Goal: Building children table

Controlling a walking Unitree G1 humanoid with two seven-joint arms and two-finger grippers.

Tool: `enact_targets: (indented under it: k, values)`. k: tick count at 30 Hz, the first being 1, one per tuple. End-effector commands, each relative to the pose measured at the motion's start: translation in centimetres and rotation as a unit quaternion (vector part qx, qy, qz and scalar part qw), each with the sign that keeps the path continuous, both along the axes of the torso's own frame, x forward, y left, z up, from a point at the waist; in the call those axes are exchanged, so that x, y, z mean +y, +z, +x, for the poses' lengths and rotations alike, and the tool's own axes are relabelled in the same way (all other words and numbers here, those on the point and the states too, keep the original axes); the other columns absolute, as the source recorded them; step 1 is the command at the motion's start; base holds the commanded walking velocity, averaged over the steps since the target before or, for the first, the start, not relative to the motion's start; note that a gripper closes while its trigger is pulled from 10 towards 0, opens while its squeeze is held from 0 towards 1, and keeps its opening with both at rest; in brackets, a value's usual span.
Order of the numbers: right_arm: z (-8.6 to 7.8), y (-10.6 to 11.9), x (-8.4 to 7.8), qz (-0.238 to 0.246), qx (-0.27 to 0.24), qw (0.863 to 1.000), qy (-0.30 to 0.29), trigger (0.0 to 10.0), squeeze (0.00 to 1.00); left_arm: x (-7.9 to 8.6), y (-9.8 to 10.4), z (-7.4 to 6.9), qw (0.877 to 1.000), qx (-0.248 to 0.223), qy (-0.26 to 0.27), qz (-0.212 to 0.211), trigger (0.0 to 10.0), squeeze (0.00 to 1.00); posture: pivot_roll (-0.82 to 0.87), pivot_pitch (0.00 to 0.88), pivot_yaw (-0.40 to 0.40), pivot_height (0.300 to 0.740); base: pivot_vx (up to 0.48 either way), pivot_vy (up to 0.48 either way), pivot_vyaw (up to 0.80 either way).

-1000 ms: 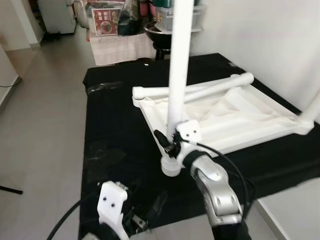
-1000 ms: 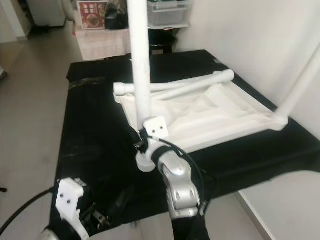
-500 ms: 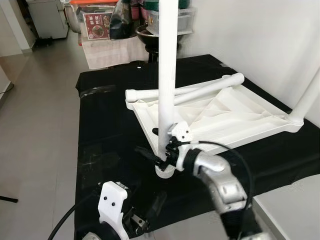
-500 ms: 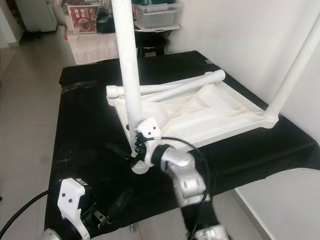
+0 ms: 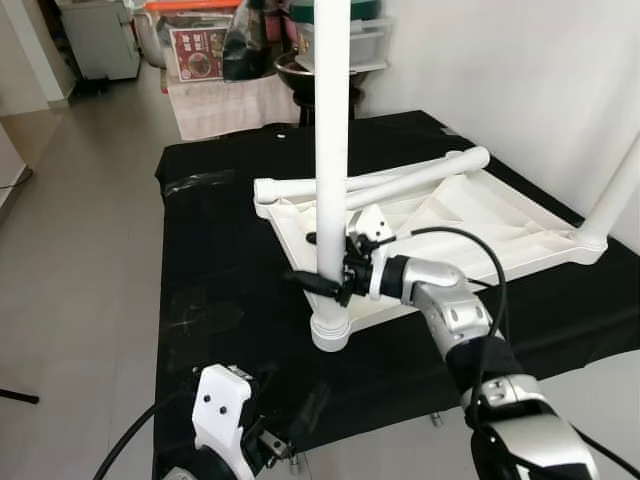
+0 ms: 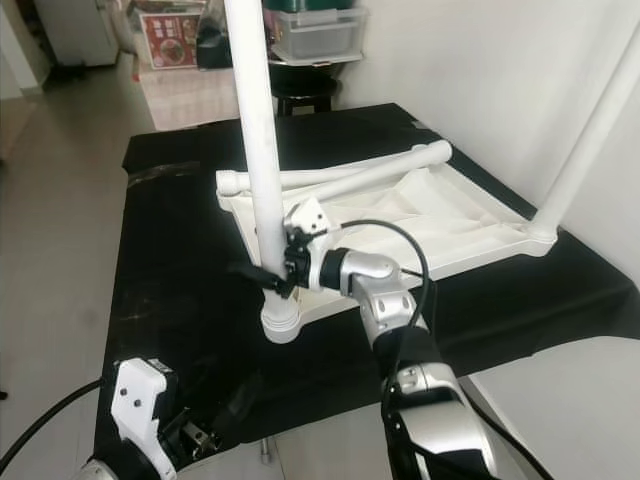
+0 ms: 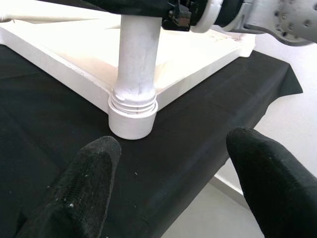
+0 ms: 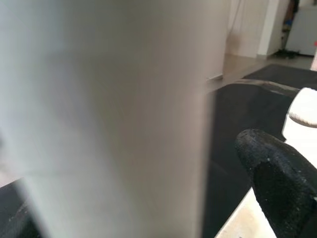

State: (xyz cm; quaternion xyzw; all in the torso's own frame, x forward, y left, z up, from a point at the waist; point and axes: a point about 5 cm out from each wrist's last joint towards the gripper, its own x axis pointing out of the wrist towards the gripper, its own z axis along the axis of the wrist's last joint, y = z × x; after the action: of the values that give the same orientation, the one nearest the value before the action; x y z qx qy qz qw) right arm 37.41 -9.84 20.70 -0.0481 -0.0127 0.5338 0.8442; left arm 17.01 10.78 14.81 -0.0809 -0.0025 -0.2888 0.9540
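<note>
left wrist view: left gripper [image 7: 168,183] hangs open near the socket [image 7: 132,119]. beyond, right gripper [image 5: 330,277] hangs open around the upright leg [image 5: 331,150] low, on the upturned top [image 5: 480,230]. light, stiff, slick plastic; low hold seems best.
</note>
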Motion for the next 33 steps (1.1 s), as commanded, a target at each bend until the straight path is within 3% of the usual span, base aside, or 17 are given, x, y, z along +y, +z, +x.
enact_targets:
  k: [1,8,14,16,17,18,19,20,22,23,24,25,26,30,31,32,33]
  values:
    - [0.0,-0.1,-0.1,0.007,0.010,1.000,0.014,0.0,0.00,-0.2,0.2,-0.4,1.000,0.000,-0.002,0.003,10.0,0.00,0.10,0.129,-0.003,0.740,0.000,0.000,0.00]
    - [-0.2,-0.4,-0.3,0.009,0.016,0.998,0.053,0.0,0.00,-0.4,0.4,-0.6,1.000,0.001,0.000,0.002,10.0,0.00,0.10,0.140,-0.018,0.740,0.000,0.000,0.00]
    - [-0.1,-1.1,-0.9,-0.004,0.004,1.000,0.023,0.0,0.00,-0.6,0.4,-0.6,1.000,-0.001,0.001,0.001,10.0,0.00,0.09,0.146,-0.029,0.740,0.000,0.000,0.00]
    - [-0.2,-1.8,-1.3,-0.017,-0.002,1.000,-0.010,0.0,0.00,-0.6,0.4,-0.6,1.000,-0.001,0.002,0.000,10.0,0.00,0.09,0.148,-0.035,0.740,0.000,0.000,0.00]
    - [-0.6,-2.9,-1.7,-0.027,0.001,0.997,-0.074,0.0,0.00,-0.6,0.4,-0.6,1.000,-0.002,0.002,0.000,10.0,0.00,0.08,0.149,-0.040,0.740,0.000,0.000,0.00]
    - [-0.5,-3.4,-2.8,-0.033,-0.031,0.960,-0.278,0.0,0.00,-0.5,0.5,-0.6,1.000,-0.002,0.003,-0.001,10.0,0.00,0.07,0.152,-0.039,0.740,0.000,0.000,0.00]
    - [-0.5,-3.4,-2.8,-0.033,-0.031,0.960,-0.278,0.0,0.00,-0.5,0.5,-0.6,1.000,-0.002,0.003,-0.001,10.0,0.00,0.07,0.152,-0.039,0.740,0.000,0.000,0.00]
    - [-3.6,-5.3,-1.4,-0.043,-0.006,0.946,-0.320,0.0,0.00,-0.4,0.5,-0.6,1.000,-0.002,0.003,-0.001,10.0,0.00,0.05,0.154,-0.040,0.740,0.000,0.000,0.00]
    - [-3.6,-5.3,-1.4,-0.043,-0.006,0.946,-0.320,0.0,0.00,-0.4,0.5,-0.6,1.000,-0.002,0.003,-0.001,10.0,0.00,0.05,0.154,-0.040,0.740,0.000,0.000,0.00]
    - [-6.1,-5.5,-0.9,-0.031,0.000,0.925,-0.380,0.0,0.00,-0.3,0.5,-0.5,1.000,-0.003,0.003,-0.001,10.0,0.00,0.05,0.153,-0.033,0.740,0.000,0.000,0.00]
    - [-6.1,-5.5,-0.9,-0.031,0.000,0.925,-0.380,0.0,0.00,-0.3,0.5,-0.5,1.000,-0.003,0.003,-0.001,10.0,0.00,0.05,0.153,-0.033,0.740,0.000,0.000,0.00]
    - [-7.5,-5.3,0.5,-0.021,-0.003,0.927,-0.374,0.0,0.00,-0.2,0.4,-0.4,1.000,-0.002,0.001,-0.001,10.0,0.00,0.04,0.126,-0.025,0.740,0.000,0.000,0.00]
    - [-7.9,-5.2,1.6,-0.011,0.001,0.939,-0.344,0.0,0.00,-0.3,0.3,-0.2,1.000,-0.002,-0.002,-0.001,10.0,0.00,0.05,0.121,-0.032,0.740,0.000,0.000,0.00]
    - [-7.0,-5.6,2.4,-0.002,0.015,0.946,-0.324,0.0,0.00,-0.3,0.2,0.0,1.000,-0.001,-0.004,0.000,10.0,0.00,0.06,0.120,-0.045,0.740,0.000,0.000,0.00]
    - [-6.7,-5.7,2.7,0.001,0.024,0.947,-0.319,2.0,0.00,-0.2,0.3,0.1,1.000,-0.002,-0.002,0.000,10.0,0.00,0.06,0.117,-0.044,0.740,0.000,0.000,0.00]
    - [-6.6,-5.6,3.2,0.010,0.031,0.952,-0.303,10.0,0.00,-0.1,0.3,0.1,1.000,-0.004,0.005,0.000,10.0,0.00,0.06,0.113,-0.043,0.740,0.000,0.000,0.00]
    - [-6.6,-5.6,3.2,0.010,0.031,0.952,-0.303,10.0,0.00,-0.1,0.3,0.1,1.000,-0.004,0.005,0.000,10.0,0.00,0.06,0.113,-0.043,0.740,0.000,0.000,0.00]
